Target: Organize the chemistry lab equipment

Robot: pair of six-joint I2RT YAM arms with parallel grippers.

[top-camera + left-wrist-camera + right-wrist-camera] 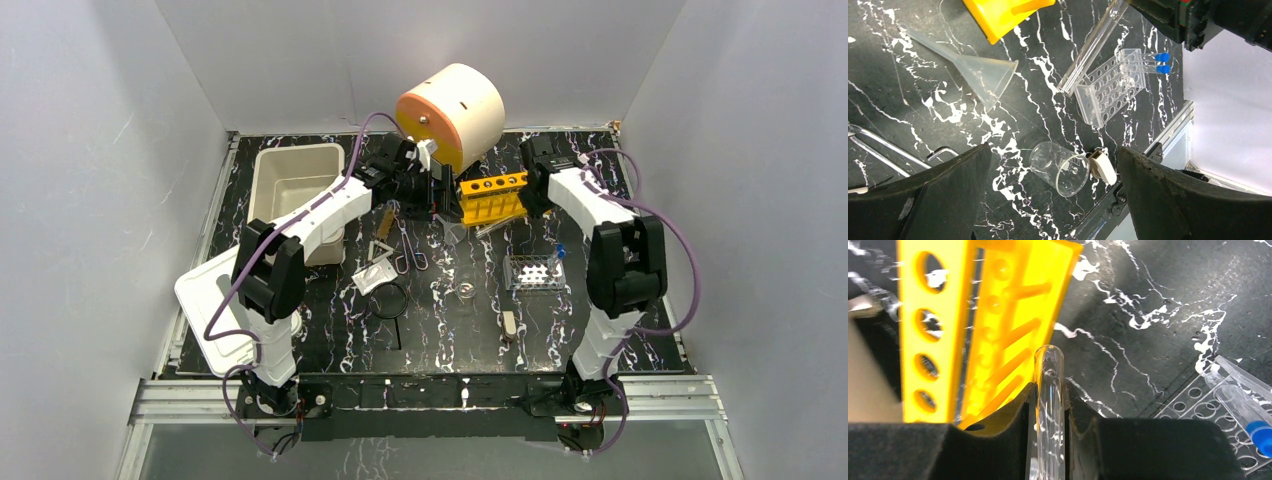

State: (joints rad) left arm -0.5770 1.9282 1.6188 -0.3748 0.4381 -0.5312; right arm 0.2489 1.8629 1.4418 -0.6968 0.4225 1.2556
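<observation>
A glass test tube [1049, 365] is grasped by the right gripper [1049, 392], its jaws clenched on the tube's sides. The tube's free end is held over the desk [1158, 300], just beside a yellow rack [998, 315] whose round holes are seen along one face. On the tube's other side a clear tube rack [531, 271] is set on the desk, and blue-capped tubes [1162, 63] are seen lying at one end of it. Nearer the arms a glass beaker [1060, 167] is found on the desk, between a clear funnel [983, 75] laid on its side and a pale-handled tool [1101, 167]; whether the beaker is upright cannot be told. The left gripper [1052, 150] is held above this group with its jaws released wide. Further left, thin metal tongs [405, 250], a metal triangle [379, 250], a white square pad [372, 276] and a black ring with handle [398, 328] are laid close together. A white tub [298, 150] is placed at the desk's left, and a cream-and-orange drum [460, 105] at the back.
</observation>
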